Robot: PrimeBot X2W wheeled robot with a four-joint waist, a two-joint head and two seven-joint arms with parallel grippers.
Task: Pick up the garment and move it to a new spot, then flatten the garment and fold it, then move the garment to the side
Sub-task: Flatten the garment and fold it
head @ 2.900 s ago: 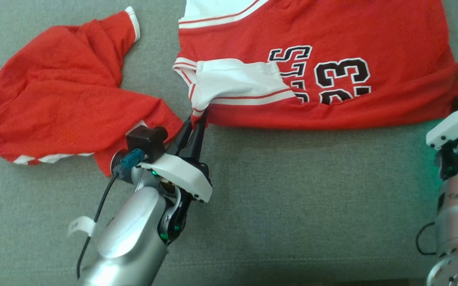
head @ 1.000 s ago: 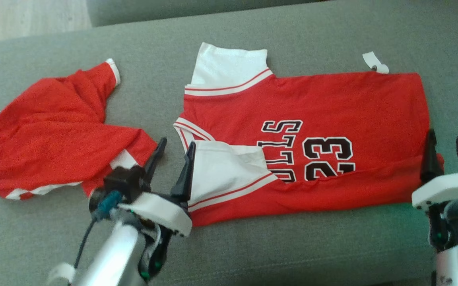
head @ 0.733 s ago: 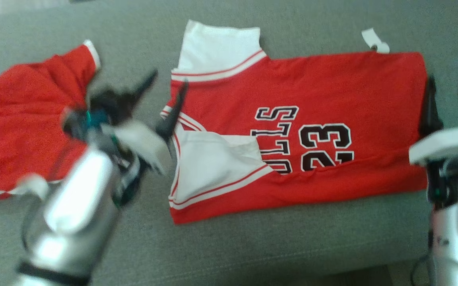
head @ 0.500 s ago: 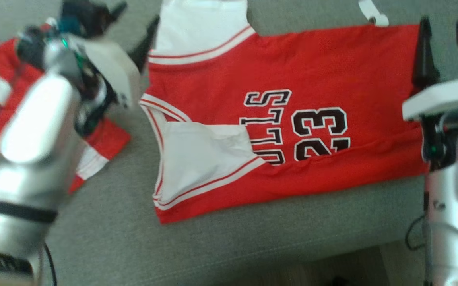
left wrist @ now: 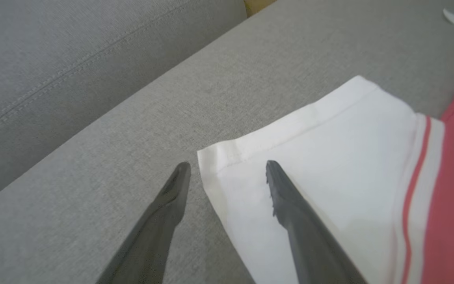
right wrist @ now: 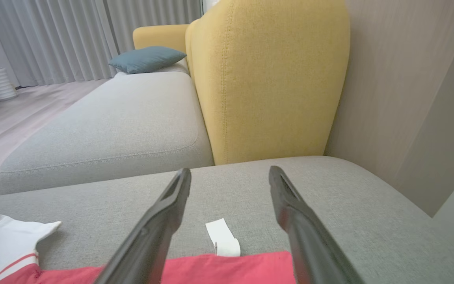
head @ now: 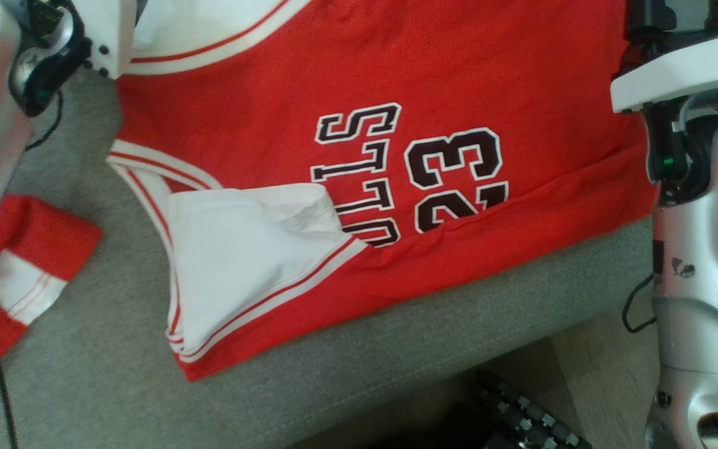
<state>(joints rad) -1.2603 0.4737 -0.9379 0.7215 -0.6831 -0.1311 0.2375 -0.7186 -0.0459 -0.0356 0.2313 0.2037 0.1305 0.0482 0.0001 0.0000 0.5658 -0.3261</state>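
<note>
The garment (head: 396, 68) is a red jersey with a black "23" and white sleeves, lying spread on the grey sofa seat (head: 116, 386). Its near sleeve (head: 240, 262) is folded over the body. In the left wrist view my left gripper (left wrist: 227, 167) is open, its fingers straddling the corner of the far white sleeve (left wrist: 329, 165) just above the cushion. My right gripper (right wrist: 230, 173) is open too, over the red hem (right wrist: 219, 272) beside a white label (right wrist: 222, 236). Both white wrist housings (head: 103, 31) (head: 677, 75) sit at the head view's top corners.
A second red garment (head: 16, 268) lies at the left. The seat's front edge runs along the bottom right, with wooden floor and a dark tracked part (head: 521, 418) below. A yellow chair back (right wrist: 266, 79) and grey ottoman (right wrist: 112, 118) stand beyond the sofa.
My left gripper let go of the near sleeve and moved across to the far sleeve's corner, open. The right gripper moved forward along the hem. The head camera has tilted down toward the seat's front.
</note>
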